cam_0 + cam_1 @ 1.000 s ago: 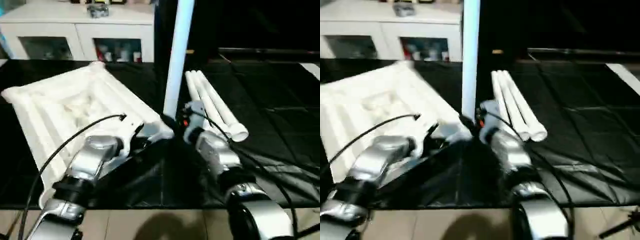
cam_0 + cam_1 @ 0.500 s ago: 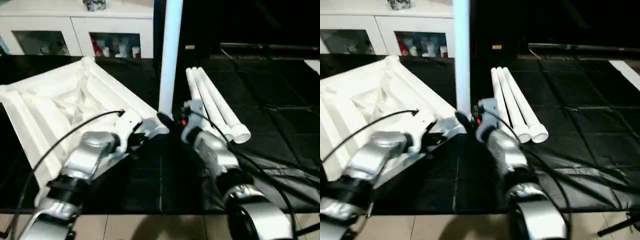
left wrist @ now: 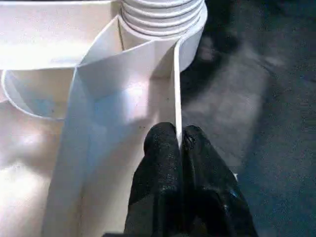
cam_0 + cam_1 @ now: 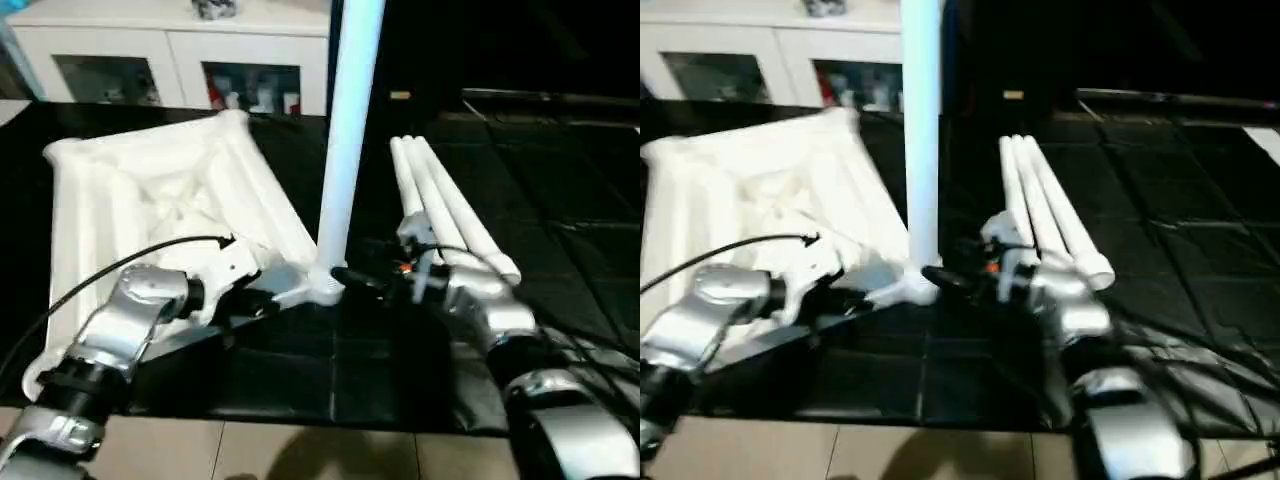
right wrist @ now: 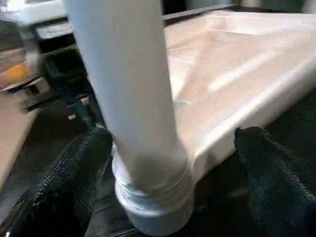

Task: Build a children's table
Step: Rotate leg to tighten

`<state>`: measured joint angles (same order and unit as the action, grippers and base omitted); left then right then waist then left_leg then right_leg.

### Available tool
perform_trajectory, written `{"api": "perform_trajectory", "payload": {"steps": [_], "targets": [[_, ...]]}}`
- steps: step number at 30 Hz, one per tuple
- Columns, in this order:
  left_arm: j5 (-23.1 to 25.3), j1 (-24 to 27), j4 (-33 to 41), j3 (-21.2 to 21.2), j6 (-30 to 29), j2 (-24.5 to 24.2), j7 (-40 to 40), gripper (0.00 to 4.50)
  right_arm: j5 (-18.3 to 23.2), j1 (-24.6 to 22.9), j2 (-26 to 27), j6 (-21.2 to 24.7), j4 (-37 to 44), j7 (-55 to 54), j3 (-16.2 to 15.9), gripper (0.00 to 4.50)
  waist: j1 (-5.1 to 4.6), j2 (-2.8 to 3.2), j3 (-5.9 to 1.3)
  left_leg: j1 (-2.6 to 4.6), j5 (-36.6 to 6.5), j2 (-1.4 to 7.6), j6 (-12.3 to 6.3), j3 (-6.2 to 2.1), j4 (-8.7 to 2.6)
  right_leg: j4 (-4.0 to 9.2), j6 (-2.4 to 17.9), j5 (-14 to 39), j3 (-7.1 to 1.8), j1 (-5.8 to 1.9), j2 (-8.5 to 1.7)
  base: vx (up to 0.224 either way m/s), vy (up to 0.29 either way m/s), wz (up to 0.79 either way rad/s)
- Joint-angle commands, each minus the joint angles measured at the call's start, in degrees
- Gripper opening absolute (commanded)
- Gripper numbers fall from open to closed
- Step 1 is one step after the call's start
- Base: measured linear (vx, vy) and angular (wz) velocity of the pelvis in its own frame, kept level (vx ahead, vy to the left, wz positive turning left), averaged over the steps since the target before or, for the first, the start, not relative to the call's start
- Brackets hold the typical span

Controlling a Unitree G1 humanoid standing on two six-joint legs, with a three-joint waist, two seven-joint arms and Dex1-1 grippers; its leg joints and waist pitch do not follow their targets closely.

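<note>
Released by the right gripper (image 5: 168, 163), whose fingers have spread wide to either side, the white round plastic leg (image 4: 348, 150) stands upright in the near corner socket of the upturned white ribbed plastic tabletop (image 4: 150, 190), suggesting it is seated, while the left gripper (image 3: 178, 140) pinches a thin rib beside that socket.

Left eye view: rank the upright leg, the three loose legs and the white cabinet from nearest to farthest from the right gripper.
1. Upright leg, standing in the corner socket just ahead of the right gripper.
2. Loose legs, lying beyond its wrist.
3. White cabinet, at the back.
</note>
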<state>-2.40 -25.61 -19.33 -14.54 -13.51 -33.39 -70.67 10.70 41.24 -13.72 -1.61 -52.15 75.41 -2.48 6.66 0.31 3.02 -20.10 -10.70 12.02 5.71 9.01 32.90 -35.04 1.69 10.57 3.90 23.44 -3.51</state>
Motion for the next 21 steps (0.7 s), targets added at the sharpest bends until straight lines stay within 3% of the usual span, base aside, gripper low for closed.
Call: {"api": "perform_trajectory", "payload": {"steps": [1,5,6,8,9,19,21], "targets": [[-0.31,-0.16,0.56,-2.53,2.02,-0.45,-4.59,0.00,-0.19,1.35,-0.14,1.15,0.95,4.93,-1.39,4.29,-0.19,0.46,-3.85,0.07,-9.55,1.26,-3.83,0.60,-3.25,3.20,15.34,4.87,-2.50,-3.51,-3.98,0.000,0.000,0.00],[-0.53,-0.54,0.26,-3.55,2.92,-1.82,-7.83,0.00,-0.81,2.64,0.03,2.34,0.28,10.95,-3.57,4.29,-0.07,0.37,-3.84,0.04,-9.21,1.35,-3.55,0.48,-3.31,3.07,15.23,6.05,-2.49,-3.46,-4.15,0.000,0.000,0.00],[-0.26,-0.81,0.02,-3.94,3.49,-2.12,-8.56,0.00,-1.31,2.98,0.56,2.43,-0.45,12.37,-4.41,4.29,-0.08,0.00,-3.80,0.00,-9.34,1.35,-3.54,0.53,-3.35,3.19,15.03,6.78,-2.53,-3.50,-4.20,0.000,0.000,0.00],[0.14,-1.32,-0.59,-4.48,4.23,-2.27,-8.89,0.00,-1.95,3.32,1.11,1.95,-1.56,13.31,-5.17,4.29,-0.03,0.15,-3.79,0.01,-9.28,1.37,-3.43,0.50,-3.35,3.18,14.87,7.70,-2.55,-3.38,-4.29,0.000,0.000,0.00],[0.21,-1.49,-0.81,-4.71,4.73,-2.35,-9.14,0.00,-2.13,3.43,1.30,1.84,-1.95,13.71,-5.46,4.11,-0.11,-0.27,-3.74,-0.02,-9.15,1.37,-3.36,0.55,-3.39,3.23,14.77,7.93,-2.56,-3.38,-4.26,0.000,0.000,0.00],[0.55,-1.82,-1.49,-5.32,6.29,-2.18,-10.89,0.00,-2.31,4.18,1.98,1.28,-3.47,16.26,-6.77,3.42,0.19,0.02,-3.87,0.03,-8.38,1.42,-3.27,0.49,-3.30,2.92,14.75,6.70,-2.55,-3.36,-4.35,0.000,0.000,0.00],[0.61,-1.94,-1.79,-5.46,6.58,-2.25,-11.03,0.00,-2.27,4.37,2.08,1.17,-3.86,16.52,-6.59,3.08,0.27,0.03,-3.94,0.04,-8.06,1.40,-3.17,0.49,-3.27,2.86,14.73,6.46,-2.53,-3.37,-4.31,0.000,0.000,0.00]]}}
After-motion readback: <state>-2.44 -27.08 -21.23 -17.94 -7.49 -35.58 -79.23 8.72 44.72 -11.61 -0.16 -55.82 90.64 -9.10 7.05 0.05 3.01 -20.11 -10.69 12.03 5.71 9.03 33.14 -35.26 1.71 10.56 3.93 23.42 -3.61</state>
